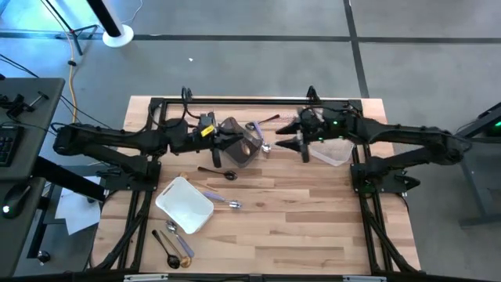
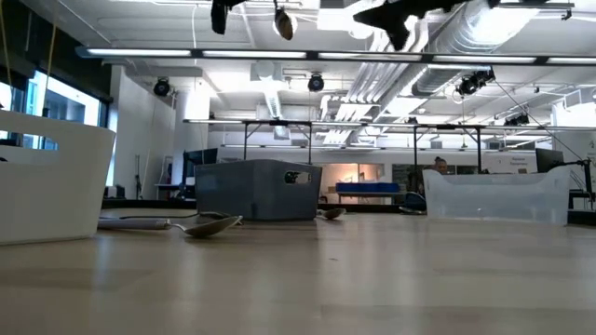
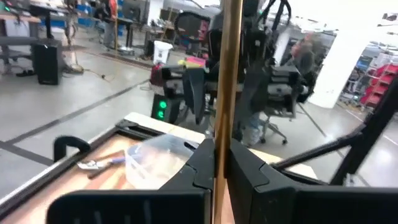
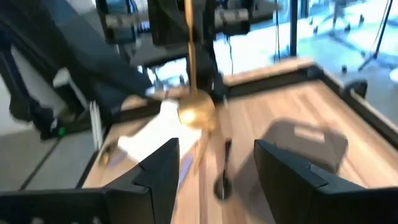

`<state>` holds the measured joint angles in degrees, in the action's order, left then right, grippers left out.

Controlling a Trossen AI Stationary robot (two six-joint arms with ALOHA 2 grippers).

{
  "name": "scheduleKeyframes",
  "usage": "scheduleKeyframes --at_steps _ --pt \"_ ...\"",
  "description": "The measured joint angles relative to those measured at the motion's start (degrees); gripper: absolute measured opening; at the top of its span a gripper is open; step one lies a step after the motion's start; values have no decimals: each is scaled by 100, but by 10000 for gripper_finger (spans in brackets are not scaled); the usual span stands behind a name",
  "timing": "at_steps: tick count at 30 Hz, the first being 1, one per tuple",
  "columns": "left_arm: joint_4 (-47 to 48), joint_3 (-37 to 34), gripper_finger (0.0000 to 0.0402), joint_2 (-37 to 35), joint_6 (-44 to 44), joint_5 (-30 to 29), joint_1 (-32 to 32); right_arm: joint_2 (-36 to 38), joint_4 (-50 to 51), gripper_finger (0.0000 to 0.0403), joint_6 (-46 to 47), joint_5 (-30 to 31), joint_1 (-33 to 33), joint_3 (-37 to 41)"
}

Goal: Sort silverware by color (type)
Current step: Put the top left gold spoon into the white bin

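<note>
Gold spoon (image 3: 224, 81) held up between the two arms, above the bench (image 1: 313, 219).

The left gripper (image 1: 235, 145) has its jaws pinched on the gold spoon's handle, over the grey bin (image 1: 244, 149). The right gripper (image 4: 214, 158) faces it with jaws spread, near the clear tub (image 1: 335, 151). More silverware lies on the bench: a black spoon (image 1: 218, 172), a lilac-handled piece (image 1: 221, 200), and several beside the white tray (image 1: 185, 205).

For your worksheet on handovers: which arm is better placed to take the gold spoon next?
Probably the right. The left gripper is shut on the gold spoon, holding it up between the arms. The right gripper is open, facing the spoon's bowl, with the clear tub beside it.
</note>
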<state>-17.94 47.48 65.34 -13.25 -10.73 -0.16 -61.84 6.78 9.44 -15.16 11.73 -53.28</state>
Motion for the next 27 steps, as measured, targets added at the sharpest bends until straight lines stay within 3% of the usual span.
scheduleKeyframes --at_steps 4,13,27 --pt "-5 -13 8 -4 -220 -288 -326 630 635 187 -93 130 -195 125" --pt "-16 -385 8 -325 -325 -1479 -1102 1523 766 184 83 658 -386 352" --pt "1853 -385 8 -1893 354 -1370 -1792 1358 346 184 55 890 -463 354"
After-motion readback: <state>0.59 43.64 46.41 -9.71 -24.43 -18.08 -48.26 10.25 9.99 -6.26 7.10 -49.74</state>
